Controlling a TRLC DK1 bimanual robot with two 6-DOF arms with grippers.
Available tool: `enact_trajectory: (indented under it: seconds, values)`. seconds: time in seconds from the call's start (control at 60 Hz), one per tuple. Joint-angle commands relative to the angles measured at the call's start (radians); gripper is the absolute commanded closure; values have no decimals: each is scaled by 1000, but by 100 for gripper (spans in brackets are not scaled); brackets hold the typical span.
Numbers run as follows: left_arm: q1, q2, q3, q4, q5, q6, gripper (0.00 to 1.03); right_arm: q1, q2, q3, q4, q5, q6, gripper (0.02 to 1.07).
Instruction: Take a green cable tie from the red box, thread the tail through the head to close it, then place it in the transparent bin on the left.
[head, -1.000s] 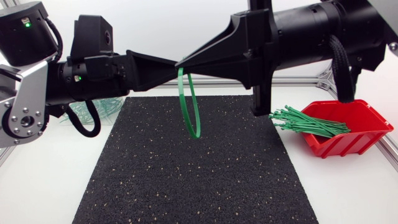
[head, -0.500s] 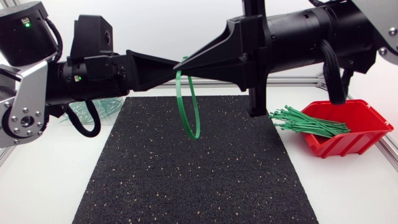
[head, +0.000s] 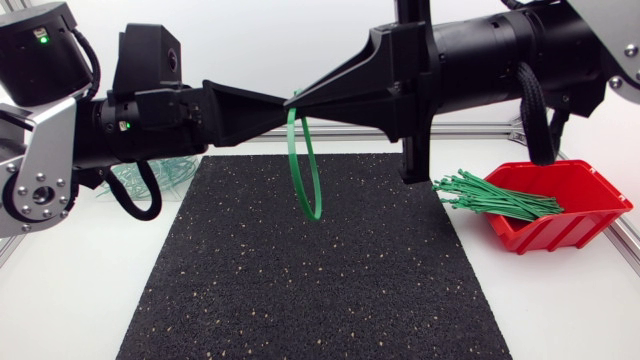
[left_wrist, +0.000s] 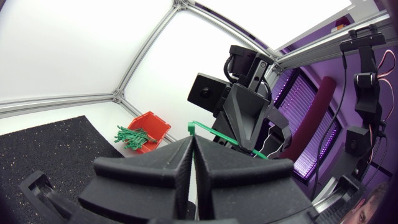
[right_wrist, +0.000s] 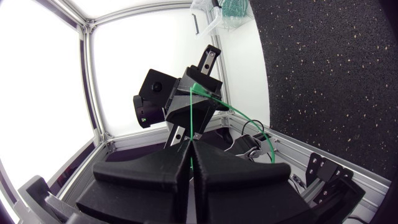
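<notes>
The weak spot was the junction. The left hand (head: 278, 103) and right hand (head: 306, 100) met tip to tip at the upper centre of the head view. Each was closed on one end of the green cable tie (head: 306, 178), and the loop hung beneath them above the black mat (head: 320, 280). I judged that a shallow pinch or a slight misalignment could let the tail slip from the head and drop the tie. Whether the tail had locked could not be made out.

Both arms stretched level from opposite side edges, their wedge fingers pointing at each other. The red box (head: 580, 200) sat at the right. The transparent bin (head: 178, 172) lay at the left behind the left arm, well apart from the loop.
</notes>
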Motion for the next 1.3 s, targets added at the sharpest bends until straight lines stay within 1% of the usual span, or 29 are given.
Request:
enact_trajectory:
  seconds: [0.0, 0.417, 1.283]
  values:
    - [6, -9, -2, 20, -6, -28, 100, 4, 5, -26, 7, -7, 41, 102]
    - [22, 11, 16, 30, -21, -27, 100, 24, -7, -29, 17, -8, 51, 102]
    - [2, 10, 16, 38, -21, -34, 100, 30, 11, -37, 46, -10, 62, 102]
